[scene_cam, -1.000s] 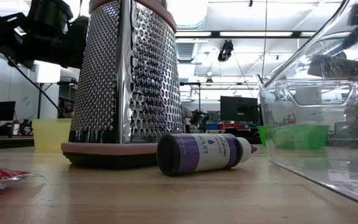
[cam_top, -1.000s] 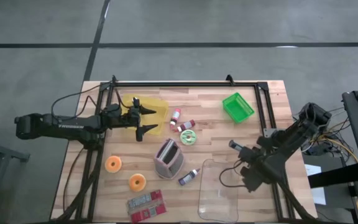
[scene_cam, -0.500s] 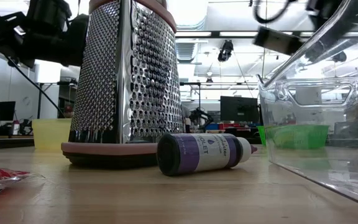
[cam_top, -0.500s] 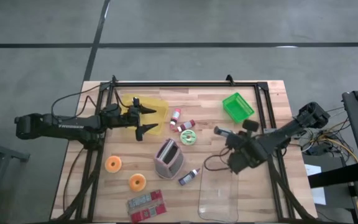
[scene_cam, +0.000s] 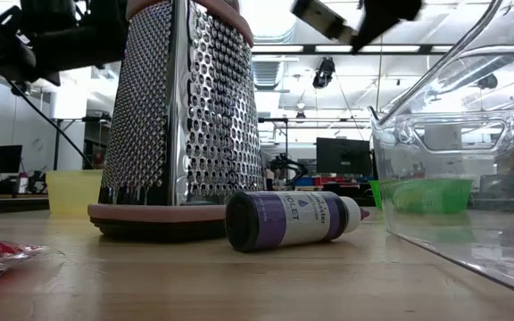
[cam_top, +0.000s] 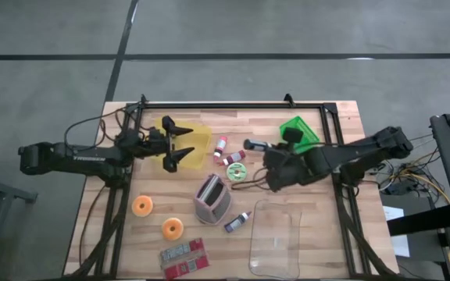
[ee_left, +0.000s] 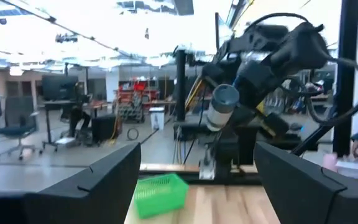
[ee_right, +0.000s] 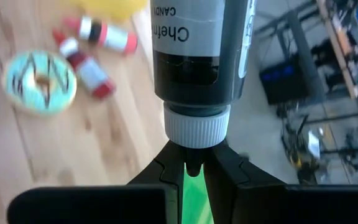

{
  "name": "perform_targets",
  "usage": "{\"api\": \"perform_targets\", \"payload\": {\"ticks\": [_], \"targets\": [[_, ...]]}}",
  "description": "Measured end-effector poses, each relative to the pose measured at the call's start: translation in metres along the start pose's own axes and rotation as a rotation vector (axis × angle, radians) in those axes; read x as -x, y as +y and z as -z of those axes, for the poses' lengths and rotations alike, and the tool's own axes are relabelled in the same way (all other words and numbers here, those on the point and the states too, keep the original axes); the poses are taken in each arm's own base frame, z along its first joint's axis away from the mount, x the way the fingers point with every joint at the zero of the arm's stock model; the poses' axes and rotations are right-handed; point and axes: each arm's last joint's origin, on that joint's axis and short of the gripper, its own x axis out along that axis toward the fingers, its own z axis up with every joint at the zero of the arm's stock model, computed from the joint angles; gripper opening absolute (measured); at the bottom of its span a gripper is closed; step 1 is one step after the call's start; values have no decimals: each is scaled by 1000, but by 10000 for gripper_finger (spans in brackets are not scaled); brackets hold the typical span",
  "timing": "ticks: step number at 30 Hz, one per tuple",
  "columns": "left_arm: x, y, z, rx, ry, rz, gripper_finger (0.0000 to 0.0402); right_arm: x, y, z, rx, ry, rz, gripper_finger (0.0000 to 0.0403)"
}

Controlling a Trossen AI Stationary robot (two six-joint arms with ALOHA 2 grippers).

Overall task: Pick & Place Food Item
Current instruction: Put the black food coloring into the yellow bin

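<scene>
My right gripper (cam_top: 262, 147) is shut on a dark bottle (ee_right: 197, 56) with a grey label and a white cap, high above the table's middle; the left wrist view shows the bottle (ee_left: 220, 107) too. Just left of it, a green-iced donut (cam_top: 237, 172) and two small red bottles (cam_top: 226, 151) lie on the wood. Two orange donuts (cam_top: 142, 205) (cam_top: 172, 228) lie near the front left. My left gripper (cam_top: 184, 141) stands open over the yellow container (cam_top: 198, 140), tipped upward, holding nothing. My right gripper pinches the bottle's white cap end (ee_right: 196, 127) between its two fingertips (ee_right: 225, 165). It comes from the table's right, slanting down, in line with the bottle. The bottle sticks out past the fingertips toward the table's left, lifted clear of everything.
A metal grater (cam_top: 212, 197) stands mid-table with a purple bottle (cam_top: 237, 222) lying beside it. A clear plastic container (cam_top: 276, 238) sits front right, a green basket (cam_top: 298, 133) far right, and a red packet (cam_top: 183, 257) at the front edge. A black frame (cam_top: 233, 104) borders the table.
My right gripper has swung from above the clear container toward the table's left and far edge, rising and turning, carrying the bottle clear of the table. My left gripper has tipped upward over the yellow container and stayed open.
</scene>
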Motion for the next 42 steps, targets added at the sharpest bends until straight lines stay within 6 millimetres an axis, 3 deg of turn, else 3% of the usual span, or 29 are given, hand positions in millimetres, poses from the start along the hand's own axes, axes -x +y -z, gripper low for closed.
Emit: {"api": "perform_targets", "payload": {"ticks": [7, 16, 22, 33, 42], "targets": [[-14, 2, -16, 18, 15, 5, 314, -25, -12, -25, 16, -95, -42, 30], [-36, 6, -48, -26, 82, 8, 314, -48, -21, -40, 44, -137, -41, 30], [-45, 11, -66, -22, 152, -14, 314, -61, -17, -44, 96, -111, -93, 30], [-68, 28, -107, 56, 496, -65, 314, -86, -6, -41, 194, -24, -94, 30], [-115, 44, -127, 54, 825, -47, 314, -89, -19, -47, 210, -25, -32, 30]]}}
